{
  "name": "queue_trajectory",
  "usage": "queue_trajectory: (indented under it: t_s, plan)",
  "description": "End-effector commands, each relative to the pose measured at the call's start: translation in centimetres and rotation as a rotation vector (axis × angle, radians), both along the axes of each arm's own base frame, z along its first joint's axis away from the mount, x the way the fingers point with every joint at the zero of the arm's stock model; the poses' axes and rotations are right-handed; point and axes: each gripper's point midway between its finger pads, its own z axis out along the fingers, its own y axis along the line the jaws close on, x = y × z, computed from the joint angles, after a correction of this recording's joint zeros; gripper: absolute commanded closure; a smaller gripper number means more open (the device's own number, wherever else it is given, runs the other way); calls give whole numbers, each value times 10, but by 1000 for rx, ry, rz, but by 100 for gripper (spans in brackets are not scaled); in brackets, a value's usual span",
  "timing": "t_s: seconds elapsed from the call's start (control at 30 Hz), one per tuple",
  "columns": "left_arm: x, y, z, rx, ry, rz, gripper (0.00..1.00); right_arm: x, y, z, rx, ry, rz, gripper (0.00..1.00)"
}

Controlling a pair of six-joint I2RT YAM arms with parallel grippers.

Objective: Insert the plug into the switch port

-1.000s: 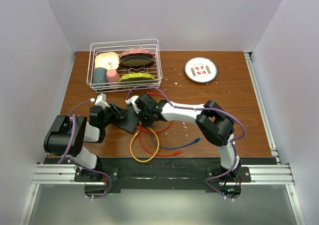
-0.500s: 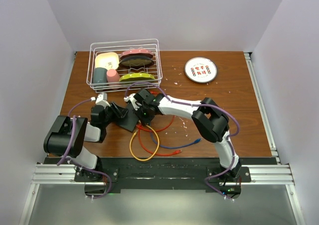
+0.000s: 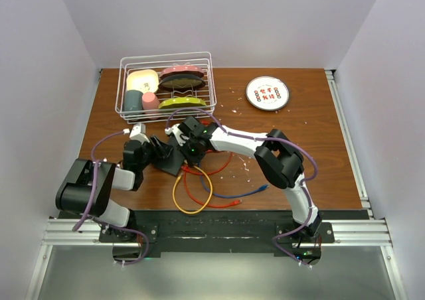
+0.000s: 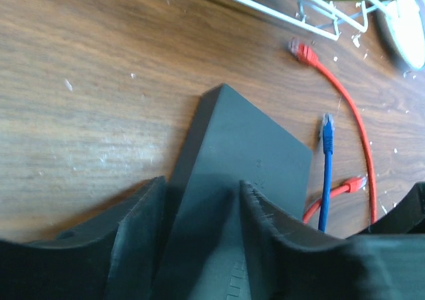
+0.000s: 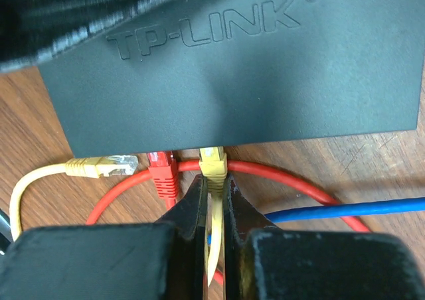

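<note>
Top external view: the switch (image 3: 170,162) lies flat on the brown counter (image 3: 332,121), left of the middle, between the 2 arms. The left hand (image 3: 155,148) reaches it from the left and the right hand (image 3: 189,158) from the right, both low over it. A yellow cable (image 3: 192,194), a red cable (image 3: 219,204) and a blue cable (image 3: 242,195) sprawl on the counter just in front of the switch. A wire basket (image 3: 166,56) of dishes stands at the far left, and a white disc (image 3: 267,93) with red marks lies at the far right, well apart from the switch.

Left wrist view: the left hand (image 4: 199,204) is opening to let go of the switch (image 4: 252,147), with 1 of its fingers (image 4: 143,240) on each side of the near end. The far corner of the box points away across the wood. Beyond it lie the red cable and the blue cable (image 4: 326,174), each ending in a loose plug.

Right wrist view: the right hand (image 5: 214,207) is pressed together on the yellow plug (image 5: 212,162), gripping its rear and cord. The plug's front end meets the near long edge of the switch (image 5: 252,74), whose top reads TP-LINK; how deep it sits I cannot tell. A red plug (image 5: 161,170) meets the same edge just to its left. A loose yellow plug (image 5: 99,165) lies on the counter farther left, apart from the box.
</note>
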Motion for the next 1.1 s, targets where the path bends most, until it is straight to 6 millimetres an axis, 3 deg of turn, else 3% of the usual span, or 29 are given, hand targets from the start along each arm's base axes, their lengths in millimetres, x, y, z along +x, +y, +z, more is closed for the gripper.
queue_trajectory:
  t_s: [0.0,0.07,0.17,0.2,0.3,0.63,0.77,0.87,1.07]
  plan:
    - [-62,-65,-7,-123,204,-319,43,30,105,91,469,-251,81,92]
    - [-46,-58,1,-93,177,-285,35,23,96,82,433,-223,82,86]
    - [-29,-43,6,-50,180,-244,25,15,84,75,409,-197,77,66]
    - [-27,-34,3,-30,197,-230,23,13,82,73,400,-190,73,58]
    - [-9,-18,14,-10,190,-192,22,9,70,71,371,-177,50,49]
    - [7,4,48,62,119,-104,20,21,25,100,294,-280,-131,16]
    - [5,7,52,81,116,-94,19,26,14,112,284,-301,-183,14]
    - [4,8,57,85,105,-90,19,39,-2,108,265,-295,-272,14]
    - [4,8,68,86,85,-89,19,67,-42,90,227,-210,-472,28]
